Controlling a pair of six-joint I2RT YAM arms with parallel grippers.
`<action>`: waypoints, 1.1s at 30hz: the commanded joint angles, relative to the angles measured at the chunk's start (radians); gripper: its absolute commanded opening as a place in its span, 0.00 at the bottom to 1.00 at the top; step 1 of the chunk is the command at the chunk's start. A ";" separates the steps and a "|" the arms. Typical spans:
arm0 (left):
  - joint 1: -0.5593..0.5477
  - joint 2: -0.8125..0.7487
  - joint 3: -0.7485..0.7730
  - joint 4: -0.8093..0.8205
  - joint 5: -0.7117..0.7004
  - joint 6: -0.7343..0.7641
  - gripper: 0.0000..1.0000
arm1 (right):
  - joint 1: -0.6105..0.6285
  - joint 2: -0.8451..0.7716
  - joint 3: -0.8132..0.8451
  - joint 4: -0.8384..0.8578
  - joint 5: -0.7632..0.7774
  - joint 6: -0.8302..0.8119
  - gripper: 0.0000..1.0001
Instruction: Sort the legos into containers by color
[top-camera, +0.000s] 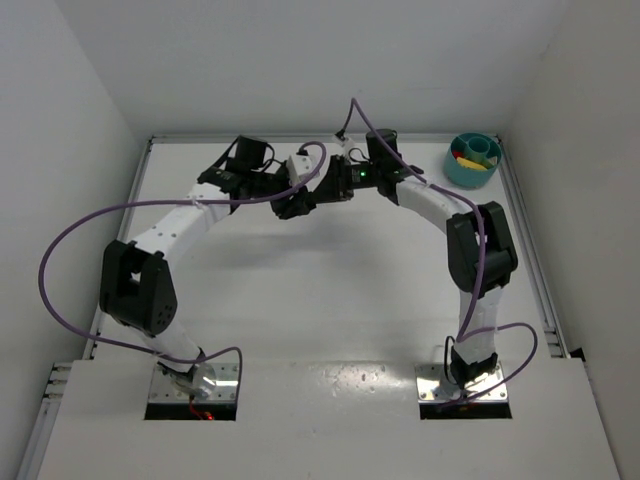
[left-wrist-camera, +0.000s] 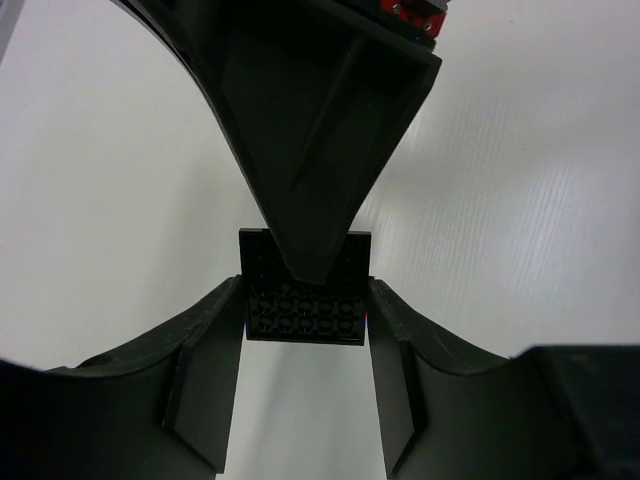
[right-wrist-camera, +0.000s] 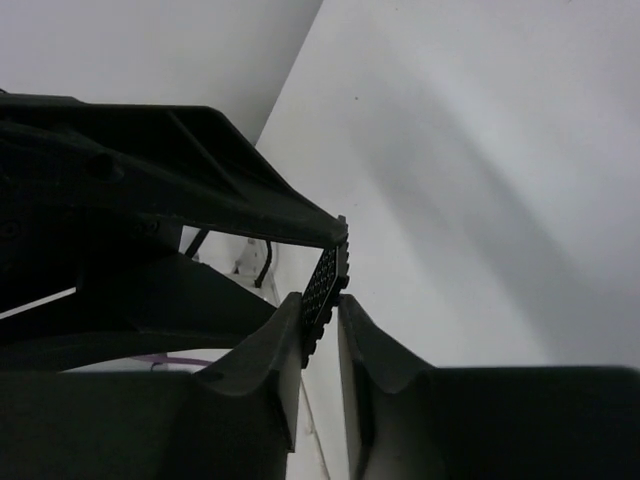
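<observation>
Black lego plate (left-wrist-camera: 305, 318) sits between the two arms at the far middle of the bench (top-camera: 330, 290) and looks lifted clear of its surface. Left pincer (left-wrist-camera: 305, 300) is clamped on it: both fingers press the plate's opposite side edges, hollow underside toward the left wrist camera. Right pincer (right-wrist-camera: 320, 305) comes in from the opposite side and straddles the same plate across its thin dimension. One of its fingers (left-wrist-camera: 320, 150) lies over the upper middle of the hollow underside, and the other is hidden behind. In the right wrist view the plate (right-wrist-camera: 328, 275) shows edge-on and tilted, its lower end down between the two nearly closed fingers. One finger touches it; whether the other presses it too, cannot tell, so a full grip by the right pincer is unclear. Teal bowl (top-camera: 470, 178) stands at the far right corner of the bench, well apart from the plate and both pincers. Yellow bricks (top-camera: 470, 161) lie inside it with a small red bit beside them; which compartments, too small to tell. Purple cables (top-camera: 60, 250) loop off both arms.
</observation>
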 joint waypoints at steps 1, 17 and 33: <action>-0.008 -0.050 -0.003 0.043 0.000 -0.005 0.18 | 0.011 -0.003 0.054 0.014 -0.038 -0.028 0.15; -0.018 -0.174 -0.147 0.080 -0.040 -0.040 0.82 | -0.067 -0.092 0.154 -0.290 0.499 -0.400 0.00; -0.018 -0.173 -0.150 0.150 -0.127 -0.158 0.99 | -0.336 0.083 0.589 -0.448 1.315 -0.679 0.00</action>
